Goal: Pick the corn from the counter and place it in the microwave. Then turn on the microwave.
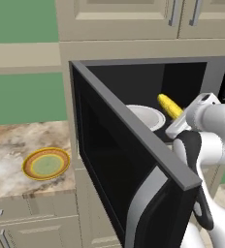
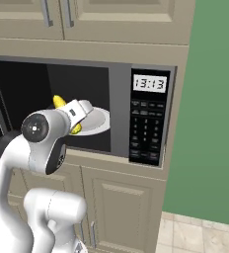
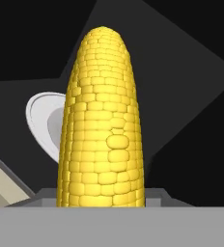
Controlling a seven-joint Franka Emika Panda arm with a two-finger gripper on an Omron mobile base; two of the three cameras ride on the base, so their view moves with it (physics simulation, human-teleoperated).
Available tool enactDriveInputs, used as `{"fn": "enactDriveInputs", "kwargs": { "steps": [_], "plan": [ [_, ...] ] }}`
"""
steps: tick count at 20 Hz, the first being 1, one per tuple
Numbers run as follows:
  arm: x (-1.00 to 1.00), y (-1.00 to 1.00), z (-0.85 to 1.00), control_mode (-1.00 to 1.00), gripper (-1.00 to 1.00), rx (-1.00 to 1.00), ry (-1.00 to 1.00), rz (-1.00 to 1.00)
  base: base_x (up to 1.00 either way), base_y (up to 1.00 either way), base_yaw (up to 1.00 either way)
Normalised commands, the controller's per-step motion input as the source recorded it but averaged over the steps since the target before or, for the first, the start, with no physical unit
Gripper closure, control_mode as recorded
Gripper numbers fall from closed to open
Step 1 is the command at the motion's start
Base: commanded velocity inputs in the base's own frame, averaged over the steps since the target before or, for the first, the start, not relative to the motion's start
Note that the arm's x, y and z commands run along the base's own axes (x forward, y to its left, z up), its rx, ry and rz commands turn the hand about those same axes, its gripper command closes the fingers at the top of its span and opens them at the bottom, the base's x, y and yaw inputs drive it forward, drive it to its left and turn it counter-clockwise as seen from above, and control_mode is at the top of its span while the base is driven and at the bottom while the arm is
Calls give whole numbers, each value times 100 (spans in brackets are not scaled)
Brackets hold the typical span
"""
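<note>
The small yellow kernelled corn cob (image 1: 170, 106) is held inside the black built-in microwave (image 2: 119, 84), over its white turntable plate (image 2: 97, 121). The microwave's dark glass door (image 1: 119, 160) stands open. The beige-brown marbled stone counter (image 1: 17, 145) lies left of it.

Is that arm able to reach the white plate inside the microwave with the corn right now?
Probably yes. The microwave door is swung wide open, and the gripper already holds the corn inside the cavity, above the white turntable plate. Nothing visible stands between them.

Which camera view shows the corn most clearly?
The hand view: the corn stands large in the middle, its kernels plain to see. In the left base view a short yellow piece sticks out past the arm, inside the microwave. In the right base view the arm covers most of it.
</note>
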Motion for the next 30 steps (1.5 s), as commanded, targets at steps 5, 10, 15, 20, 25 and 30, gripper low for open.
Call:
{"fn": "enactDriveInputs", "kwargs": {
  "steps": [5, 10, 15, 20, 25, 30],
  "plan": [
    [14, 12, -15, -100, 100, 1, 0, 0, 0, 0, 0],
    [31, 12, -16, -100, 100, 2, 0, 0, 0, 0, 0],
    [39, 8, -7, -100, 100, 2, 0, 0, 0, 0, 0],
    [40, 8, 0, -100, 100, 2, 2, 0, 0, 0, 0],
    [35, 10, 0, -100, 100, 2, 8, 0, 0, 0, 0],
    [36, 10, 0, -100, 100, 1, 8, 0, 0, 0, 0]
  ]
}}
